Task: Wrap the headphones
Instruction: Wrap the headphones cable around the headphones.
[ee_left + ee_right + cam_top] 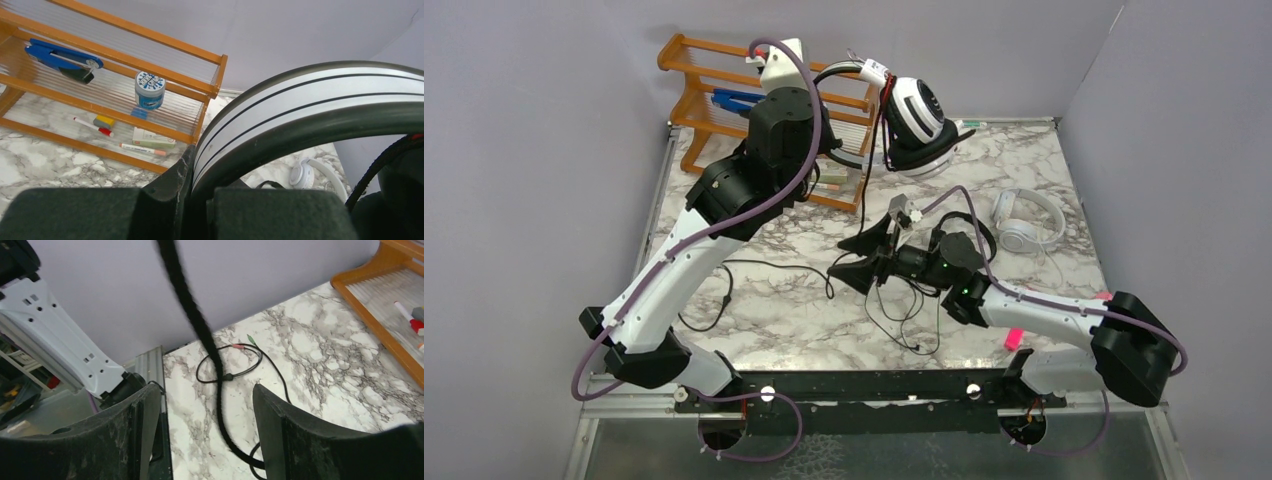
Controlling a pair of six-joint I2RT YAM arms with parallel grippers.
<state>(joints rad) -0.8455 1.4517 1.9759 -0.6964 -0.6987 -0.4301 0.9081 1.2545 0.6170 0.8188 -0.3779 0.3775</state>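
Top external showed the left gripper [862, 72] clamping the white-and-black headphones [919, 110] aloft at 12 o'clock so their black cord [865, 190] dangled between the spread jaws of the right gripper [856, 258].

The light was bright, soft and even, and seemed to come from overhead. On the table [784, 330] the arms cast only faint, diffuse shadows, and the overhead view was sharp throughout with no hard glare. In the left wrist view the headphones [300, 95], close to the lens, looked soft with a mild sheen. The left fingers [75, 215] were dark and blurred, while the shelf [216, 75] behind stayed crisp. In the right wrist view the black cord [191, 305] was smeared out of focus, and the right fingers [320, 440] were dim and grainy.
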